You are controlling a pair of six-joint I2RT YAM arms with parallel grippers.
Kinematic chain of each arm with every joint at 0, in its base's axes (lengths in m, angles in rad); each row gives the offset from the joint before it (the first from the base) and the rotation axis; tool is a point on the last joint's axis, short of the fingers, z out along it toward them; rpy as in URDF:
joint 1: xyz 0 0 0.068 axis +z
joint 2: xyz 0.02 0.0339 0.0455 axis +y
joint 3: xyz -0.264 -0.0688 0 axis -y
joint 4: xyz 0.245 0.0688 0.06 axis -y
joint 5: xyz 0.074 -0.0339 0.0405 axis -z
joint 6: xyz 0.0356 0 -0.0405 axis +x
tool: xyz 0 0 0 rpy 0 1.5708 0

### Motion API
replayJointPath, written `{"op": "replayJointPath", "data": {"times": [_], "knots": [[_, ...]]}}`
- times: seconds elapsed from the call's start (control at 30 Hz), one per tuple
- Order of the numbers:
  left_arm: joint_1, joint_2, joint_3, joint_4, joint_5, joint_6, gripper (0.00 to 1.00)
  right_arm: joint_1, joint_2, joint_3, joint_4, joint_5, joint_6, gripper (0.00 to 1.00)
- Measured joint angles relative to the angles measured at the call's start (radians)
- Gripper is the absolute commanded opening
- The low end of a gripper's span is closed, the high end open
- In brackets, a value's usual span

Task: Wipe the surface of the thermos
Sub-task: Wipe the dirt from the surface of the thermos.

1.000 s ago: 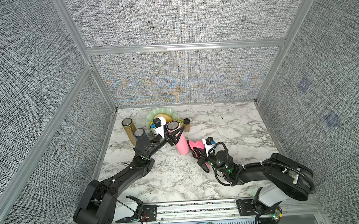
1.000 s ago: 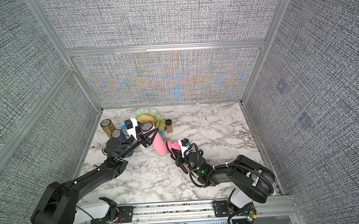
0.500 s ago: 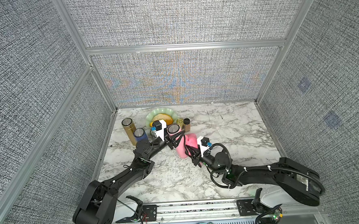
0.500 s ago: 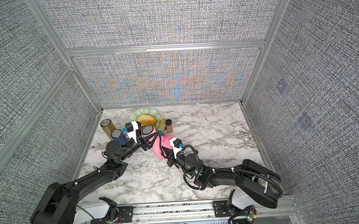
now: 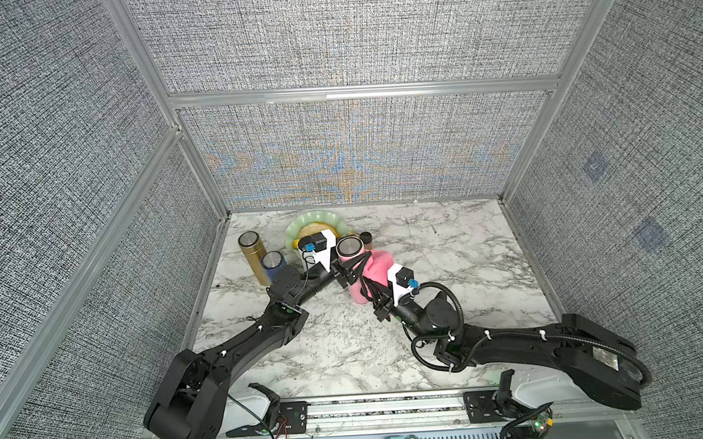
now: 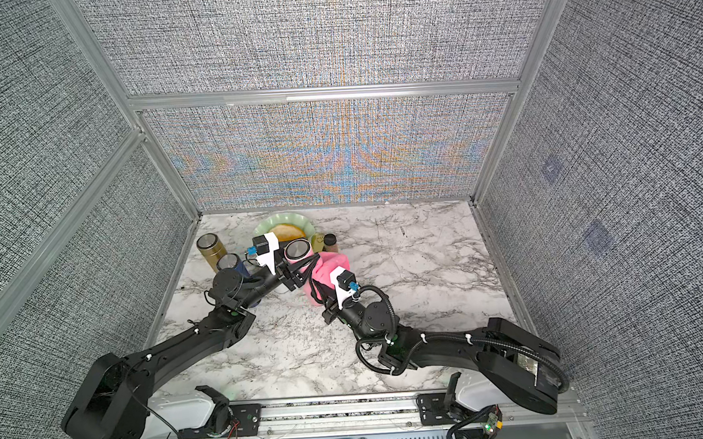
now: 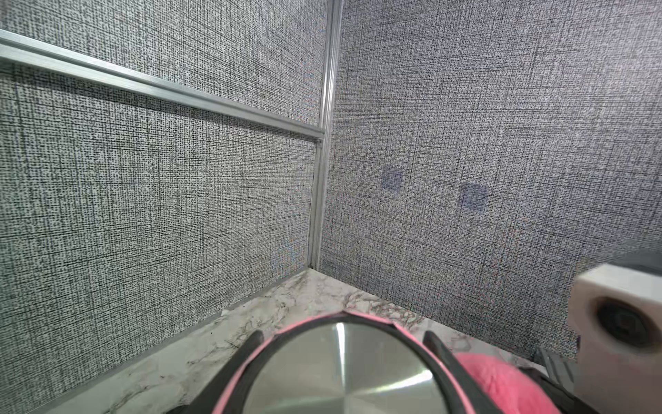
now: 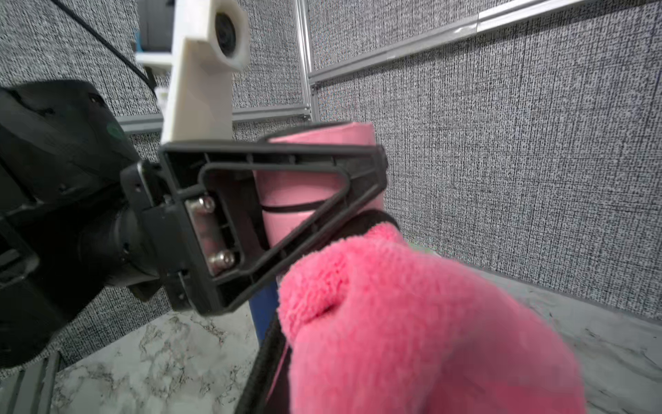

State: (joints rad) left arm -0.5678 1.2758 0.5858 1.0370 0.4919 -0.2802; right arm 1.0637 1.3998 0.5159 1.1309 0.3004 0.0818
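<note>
A pink thermos (image 5: 350, 247) (image 6: 297, 249) with a brushed steel lid is held up off the marble top in both top views. My left gripper (image 5: 354, 266) (image 6: 303, 268) is shut on its upper body, one finger on each side. The left wrist view shows the lid (image 7: 344, 372) between the two black fingers (image 7: 247, 347). My right gripper (image 5: 367, 279) (image 6: 315, 282) is shut on a fluffy pink cloth (image 5: 379, 266) (image 8: 412, 322), which rests against the thermos (image 8: 315, 172) on its right side. The cloth hides the right fingertips.
A gold thermos (image 5: 252, 254) and a blue one (image 5: 273, 262) stand close to the left wall. Behind the arms lie a green plate (image 5: 300, 227) and a small brown jar (image 5: 366, 238). Both arms cross just in front of the pink thermos.
My right gripper has carried the cloth from lower in the air right of the thermos up and left, against its side. The left gripper has kept its hold.
</note>
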Motion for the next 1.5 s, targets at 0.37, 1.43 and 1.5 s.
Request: {"op": "replayJointPath", "data": {"times": [0.37,1.43,1.5], "knots": [[-0.056,0.027,0.1,-0.086,-0.042,0.055,0.05,-0.004,-0.015,-0.081,0.016,-0.006,-0.033,0.0],[-0.161,-0.02,0.076,-0.126,-0.047,0.137,0.03,0.029,-0.031,-0.158,0.008,-0.041,0.032,0.0],[-0.162,-0.021,0.076,-0.113,-0.047,0.141,0.03,0.031,-0.083,-0.108,-0.033,-0.043,0.018,0.0]]}}
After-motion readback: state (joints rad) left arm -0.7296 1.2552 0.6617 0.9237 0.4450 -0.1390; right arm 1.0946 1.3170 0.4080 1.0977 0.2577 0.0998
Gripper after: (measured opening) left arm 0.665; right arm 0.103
